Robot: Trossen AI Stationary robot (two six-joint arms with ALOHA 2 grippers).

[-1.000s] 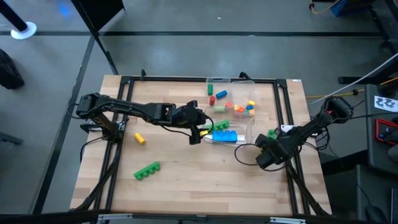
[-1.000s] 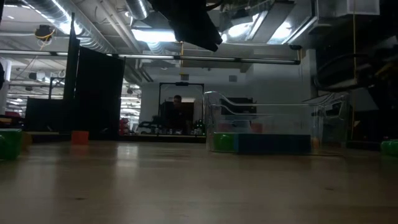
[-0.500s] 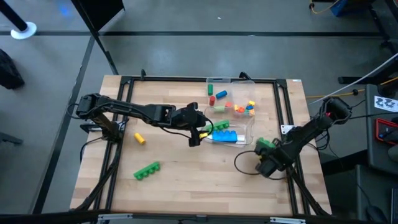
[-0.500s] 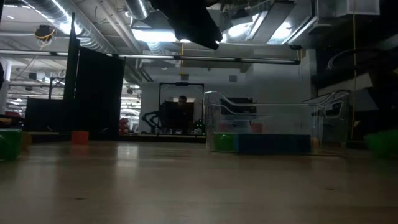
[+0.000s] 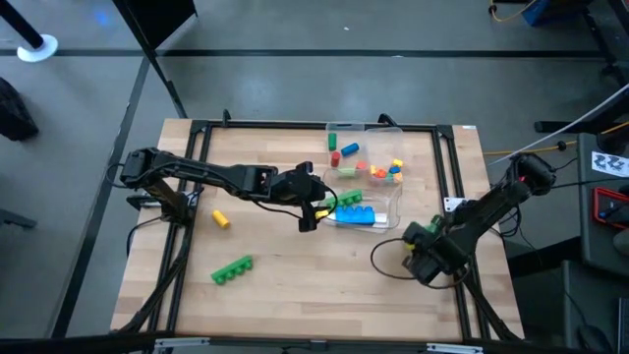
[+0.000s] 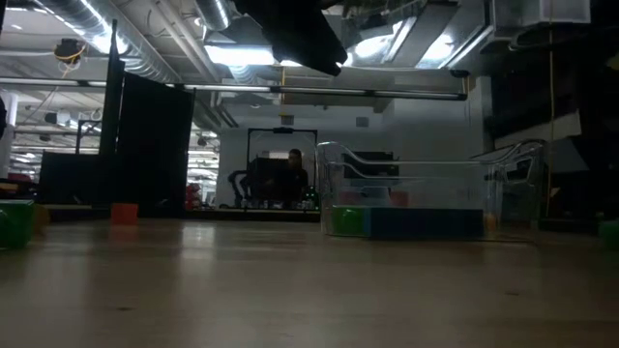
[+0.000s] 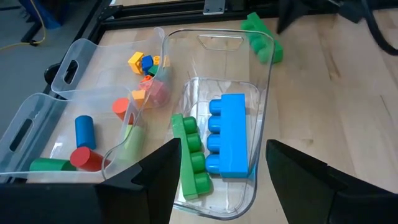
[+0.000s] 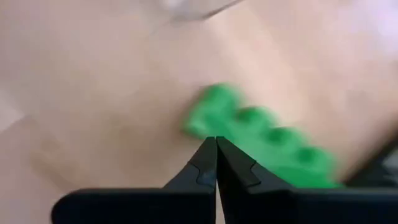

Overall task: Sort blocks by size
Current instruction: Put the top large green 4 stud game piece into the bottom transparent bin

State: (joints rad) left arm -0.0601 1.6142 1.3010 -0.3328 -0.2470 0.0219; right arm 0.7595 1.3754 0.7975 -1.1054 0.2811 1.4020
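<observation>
Lying on the wooden table (image 5: 295, 295), blocks (image 5: 232, 267) flank a spread left pincer (image 5: 313, 214) and pinched-closed right pincer (image 8: 216, 144).

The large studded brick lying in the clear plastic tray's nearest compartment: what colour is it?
Blue brick; the left wrist view shows it best.

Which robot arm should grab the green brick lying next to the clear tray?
Probably the right one. Its shut pincer is right beside the green brick, which shows in the right wrist view. The left pincer hangs open over the clear tray, on the far side from that brick.
</observation>
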